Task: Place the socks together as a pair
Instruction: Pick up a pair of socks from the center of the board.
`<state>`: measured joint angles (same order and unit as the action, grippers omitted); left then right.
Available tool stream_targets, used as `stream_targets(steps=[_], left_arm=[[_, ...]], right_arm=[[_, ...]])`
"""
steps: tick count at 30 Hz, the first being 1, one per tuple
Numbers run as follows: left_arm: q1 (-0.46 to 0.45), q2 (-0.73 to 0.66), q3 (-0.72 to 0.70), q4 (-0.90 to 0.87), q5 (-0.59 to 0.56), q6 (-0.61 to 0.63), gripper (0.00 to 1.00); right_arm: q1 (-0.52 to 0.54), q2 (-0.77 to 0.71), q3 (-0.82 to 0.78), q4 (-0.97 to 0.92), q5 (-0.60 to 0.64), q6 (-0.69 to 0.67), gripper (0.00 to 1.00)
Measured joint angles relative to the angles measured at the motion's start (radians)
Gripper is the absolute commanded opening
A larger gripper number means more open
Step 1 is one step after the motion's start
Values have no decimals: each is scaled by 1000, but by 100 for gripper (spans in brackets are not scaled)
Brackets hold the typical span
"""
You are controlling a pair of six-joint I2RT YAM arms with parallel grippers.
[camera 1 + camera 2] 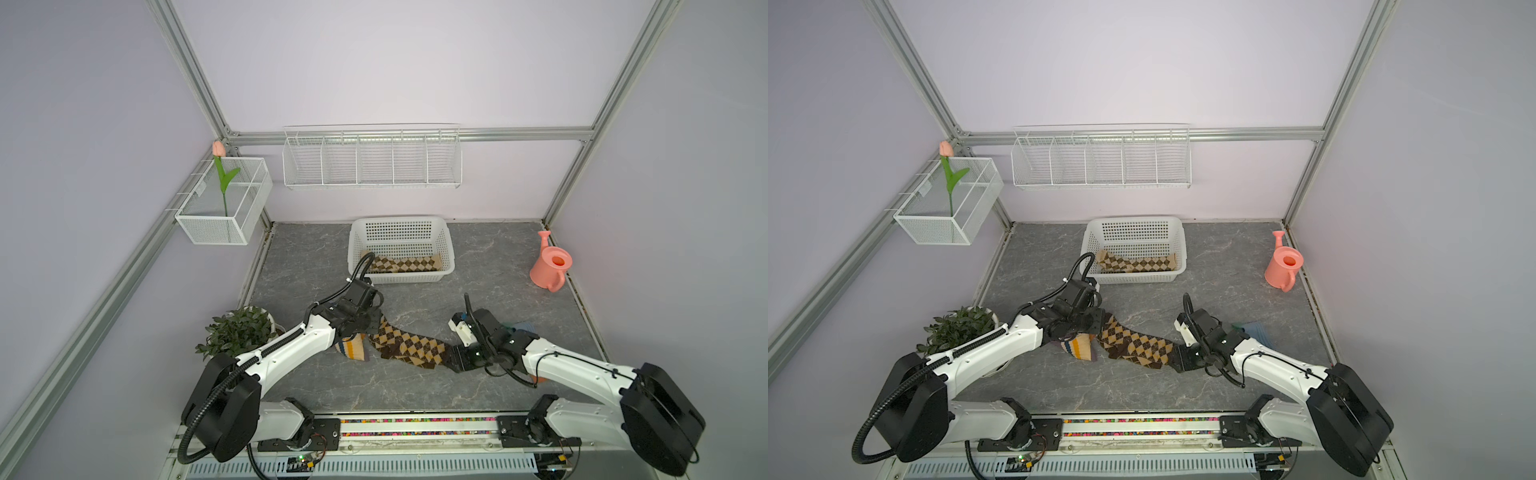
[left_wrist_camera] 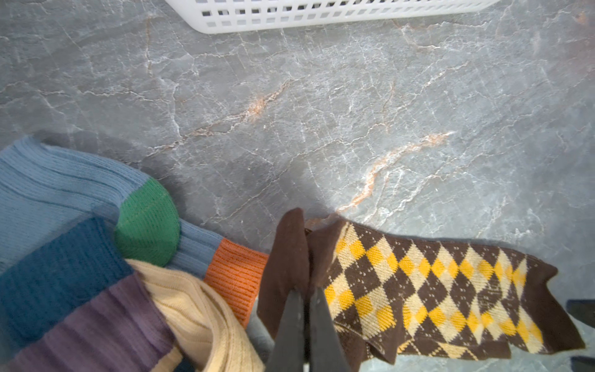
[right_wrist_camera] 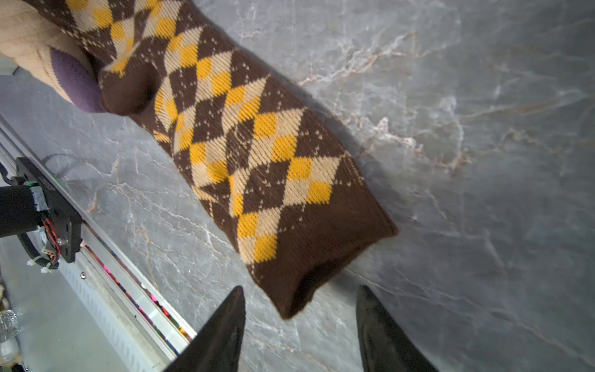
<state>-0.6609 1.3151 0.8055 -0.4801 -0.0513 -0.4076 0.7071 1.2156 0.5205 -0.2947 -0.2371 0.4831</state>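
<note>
- While the left pincer (image 2: 306, 294) is clamped tight on the brown toe end of the dark argyle sock (image 1: 409, 347), the right pincer (image 3: 301, 290) stands apart, its fingers (image 3: 222, 328) either side of the cuff (image 3: 322, 257) and not yet on it.
- The sock lies stretched on the table (image 1: 415, 390) between the two arms, in front of the basket (image 1: 448, 249). The wrist views suggest two layers of the same pattern, so a second dark sock may lie under it, though I cannot be sure.
- To do this well, I would push the right pincer further over the cuff, so both layers sit deep between the fingers before closing. A shallow bite risks taking only the top layer.
- Hold the left grip firm and lift both ends level, so toes and cuffs line up.
- Watch the striped sock (image 1: 353, 350) touching the toe end, as it could drag along.
</note>
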Motion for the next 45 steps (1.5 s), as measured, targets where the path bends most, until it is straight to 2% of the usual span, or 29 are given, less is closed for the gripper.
stream_targets(steps=[2,9,13,20,27,34,39,45], left_arm=[[0,-14,-7,4,0,0,0],[0,-19,-28,22,1,-3,0],[0,-19,-31,35,4,-3,0],[0,-19,-31,60,4,-4,0],[0,-19,-31,71,4,-7,0],[6,-21,-31,72,4,-7,0],[14,-21,-31,79,5,-7,0],[14,-21,-31,87,16,-8,0]], right_arm=[[-6,21,0,33,-5,7,56],[-12,134,10,123,-46,33,21],[-11,135,21,132,-57,38,10],[5,52,164,113,-94,41,7],[19,74,259,233,-194,84,7],[21,133,104,351,-215,124,7],[21,240,-21,407,-217,146,8],[21,290,-34,476,-232,148,9]])
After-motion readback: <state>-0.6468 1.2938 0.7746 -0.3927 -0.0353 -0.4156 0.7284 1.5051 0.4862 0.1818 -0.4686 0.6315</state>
